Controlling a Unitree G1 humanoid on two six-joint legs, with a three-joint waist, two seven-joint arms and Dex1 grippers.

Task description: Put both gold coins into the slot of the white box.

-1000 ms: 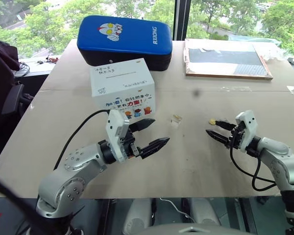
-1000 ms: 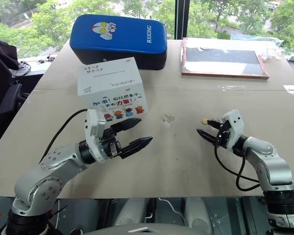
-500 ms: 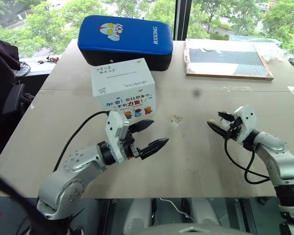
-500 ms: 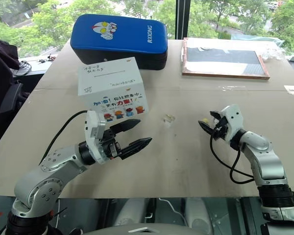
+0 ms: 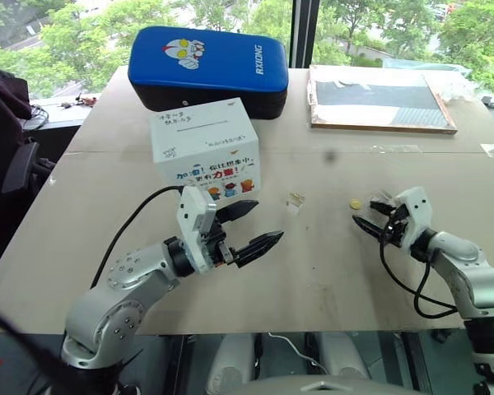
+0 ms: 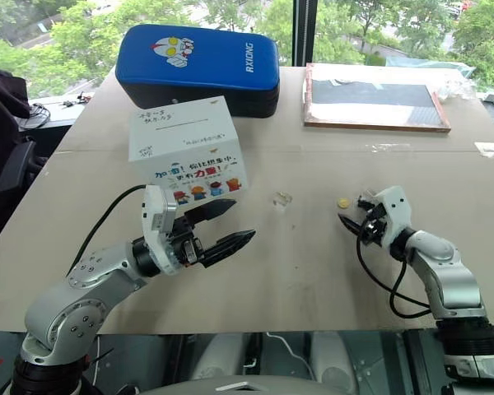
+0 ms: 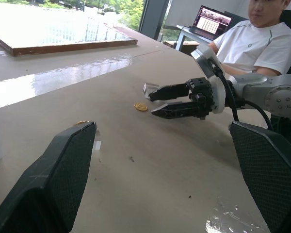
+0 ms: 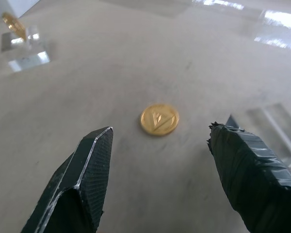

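One gold coin [image 5: 356,203] lies flat on the tan table, just ahead of my right gripper [image 5: 364,212]. That gripper is open and low over the table. In the right wrist view the coin [image 8: 159,119] sits between and a little beyond the two black fingers [image 8: 82,179], untouched. The other gold coin [image 5: 295,198] stands in a small clear holder at mid-table. The white box [image 5: 206,152] stands at the left, its slot [image 5: 199,126] in the top face. My left gripper [image 5: 270,219] hangs wide open and empty in front of the box.
A blue padded case [image 5: 207,70] lies behind the box. A wood-framed board [image 5: 383,99] rests at the back right. An empty clear holder [image 8: 276,131] lies beside my right gripper. A seated person [image 7: 262,39] with a laptop [image 7: 211,19] is off past the table's right side.
My right gripper swung over the flat coin, hiding it, then drew back and sank; the coin shows again at its tips. The left arm has kept still.
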